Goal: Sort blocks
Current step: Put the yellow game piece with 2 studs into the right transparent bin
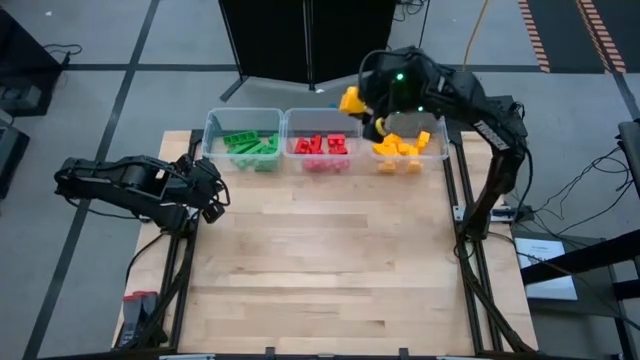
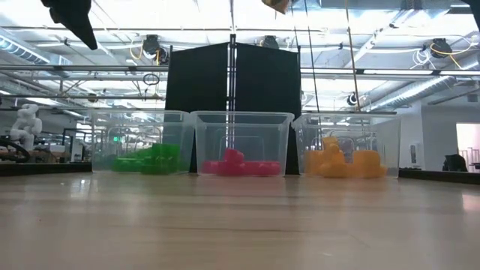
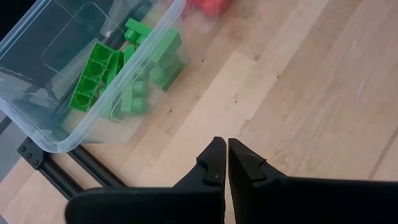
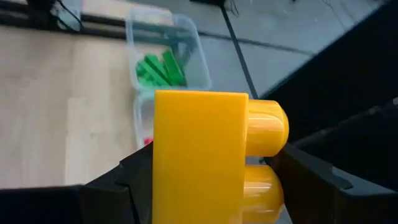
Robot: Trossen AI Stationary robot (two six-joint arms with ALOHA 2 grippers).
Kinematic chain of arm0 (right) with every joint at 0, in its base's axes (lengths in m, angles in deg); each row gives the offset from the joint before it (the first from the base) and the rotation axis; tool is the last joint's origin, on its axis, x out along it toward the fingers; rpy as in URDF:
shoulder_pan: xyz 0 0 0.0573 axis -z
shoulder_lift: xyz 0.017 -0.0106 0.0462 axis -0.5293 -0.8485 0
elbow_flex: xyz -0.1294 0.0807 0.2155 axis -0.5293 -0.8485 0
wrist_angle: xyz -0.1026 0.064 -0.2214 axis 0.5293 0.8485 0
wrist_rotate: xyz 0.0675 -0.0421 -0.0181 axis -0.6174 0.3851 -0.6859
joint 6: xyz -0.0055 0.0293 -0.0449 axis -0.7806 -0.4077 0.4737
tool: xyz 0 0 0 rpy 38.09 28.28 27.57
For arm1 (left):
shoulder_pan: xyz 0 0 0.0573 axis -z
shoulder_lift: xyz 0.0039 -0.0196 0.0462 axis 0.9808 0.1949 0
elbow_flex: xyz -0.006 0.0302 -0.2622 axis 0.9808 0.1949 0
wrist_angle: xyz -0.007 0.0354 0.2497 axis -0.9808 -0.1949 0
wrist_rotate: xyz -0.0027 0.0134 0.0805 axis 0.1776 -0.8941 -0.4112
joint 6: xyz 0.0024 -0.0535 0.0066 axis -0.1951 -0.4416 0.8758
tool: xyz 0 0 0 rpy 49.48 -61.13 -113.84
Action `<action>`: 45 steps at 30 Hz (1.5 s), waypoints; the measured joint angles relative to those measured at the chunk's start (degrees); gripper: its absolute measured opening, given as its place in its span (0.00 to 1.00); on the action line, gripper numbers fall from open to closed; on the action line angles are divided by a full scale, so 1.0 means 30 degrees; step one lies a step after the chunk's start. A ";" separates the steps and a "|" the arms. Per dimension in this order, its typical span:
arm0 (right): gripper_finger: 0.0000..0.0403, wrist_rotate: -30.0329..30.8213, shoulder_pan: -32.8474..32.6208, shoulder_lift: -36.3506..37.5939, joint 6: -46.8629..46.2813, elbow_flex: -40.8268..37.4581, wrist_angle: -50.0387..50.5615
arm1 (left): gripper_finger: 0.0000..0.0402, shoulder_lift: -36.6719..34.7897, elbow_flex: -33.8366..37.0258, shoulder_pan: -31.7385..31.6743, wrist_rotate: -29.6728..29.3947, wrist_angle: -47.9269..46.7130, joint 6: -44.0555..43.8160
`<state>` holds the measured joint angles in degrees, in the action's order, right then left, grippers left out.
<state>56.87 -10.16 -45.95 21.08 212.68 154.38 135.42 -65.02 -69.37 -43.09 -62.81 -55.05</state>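
My right gripper [image 1: 357,107] hangs high over the table's far edge, between the red bin and the yellow bin, shut on a yellow block [image 4: 199,155]. That block [image 1: 350,99] also shows at the top of the low view [image 2: 276,4]. Green blocks [image 1: 250,147] lie in the left clear bin [image 1: 212,125], red blocks [image 1: 322,146] in the middle bin [image 1: 290,120], and yellow blocks [image 1: 400,150] in the right bin [image 1: 440,152]. My left gripper [image 3: 225,144] is shut and empty, waiting above the table's left edge [image 1: 212,205], near the green bin. My right gripper pinches the yellow block between its two fingers. One finger [image 4: 124,183] lies on the face opposite the studs, and the other finger [image 4: 305,177] stands at the studded side [image 4: 267,127]. The block is lifted clear, high above the bins, with its studs pointing sideways.
The three bins stand in a row along the table's far edge. Bare wooden tabletop [image 1: 330,260] spreads from the bins to the near edge. A black panel [image 2: 232,97] stands behind the bins.
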 joint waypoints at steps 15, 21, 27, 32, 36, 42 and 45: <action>0.62 -0.1224 0.4890 0.1230 -0.0183 0.0000 0.2542 | 0.00 -0.0006 0.0000 -0.0001 0.0000 -0.0002 0.0012; 0.62 -0.3339 0.6781 0.1222 -0.0321 0.0000 0.2905 | 0.00 -0.0001 0.0001 -0.0001 0.0000 -0.0002 0.0012; 0.62 -0.4139 0.8023 0.1230 -0.0314 -0.1169 0.2967 | 0.00 -0.0003 0.0000 0.0002 -0.0007 -0.0002 0.0012; 0.62 -0.4564 0.8664 0.1222 -0.0180 -0.3561 0.2387 | 0.00 -0.0001 0.0000 0.0000 -0.0006 -0.0002 0.0018; 0.62 -0.4623 0.8866 0.1267 -0.0104 -0.5825 0.1424 | 0.00 -0.0007 0.0000 -0.0001 -0.0007 -0.0002 0.0019; 0.62 -0.4621 0.9047 0.2121 0.0019 -1.0593 -0.1124 | 0.00 0.0000 0.0000 0.0006 -0.0007 -0.0002 0.0019; 0.62 -0.4503 0.9319 0.2699 -0.0188 -1.3078 -0.2601 | 0.00 -0.0003 0.0000 0.0002 -0.0007 -0.0002 0.0019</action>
<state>43.36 17.79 -37.86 20.51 173.45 146.58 135.41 -65.02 -69.37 -43.11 -62.82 -54.99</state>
